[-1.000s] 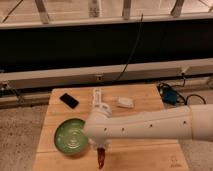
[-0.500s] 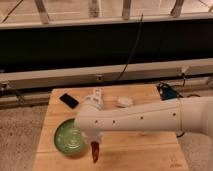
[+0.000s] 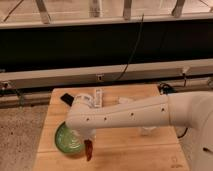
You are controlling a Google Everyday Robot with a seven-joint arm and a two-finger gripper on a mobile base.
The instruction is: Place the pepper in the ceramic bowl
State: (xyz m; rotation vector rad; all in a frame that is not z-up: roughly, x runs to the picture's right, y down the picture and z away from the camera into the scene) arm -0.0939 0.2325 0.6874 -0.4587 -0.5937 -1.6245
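The white arm point(image 3: 130, 116) covers much of the green bowl point(image 3: 64, 141); only its left part shows. The gripper point(image 3: 87, 143) sits at the bowl's right rim, mostly hidden under the arm's end. The red pepper point(image 3: 88, 150) hangs below it, its top out of sight. The arm runs off the right edge. A white object point(image 3: 125, 100) behind the arm is half hidden and cannot be identified.

The white arm point(image 3: 135, 114) reaches in from the right, bent low across the table point(image 3: 150, 150), its claw point(image 3: 88, 145) pointing down, clamped on the pepper point(image 3: 88, 149).
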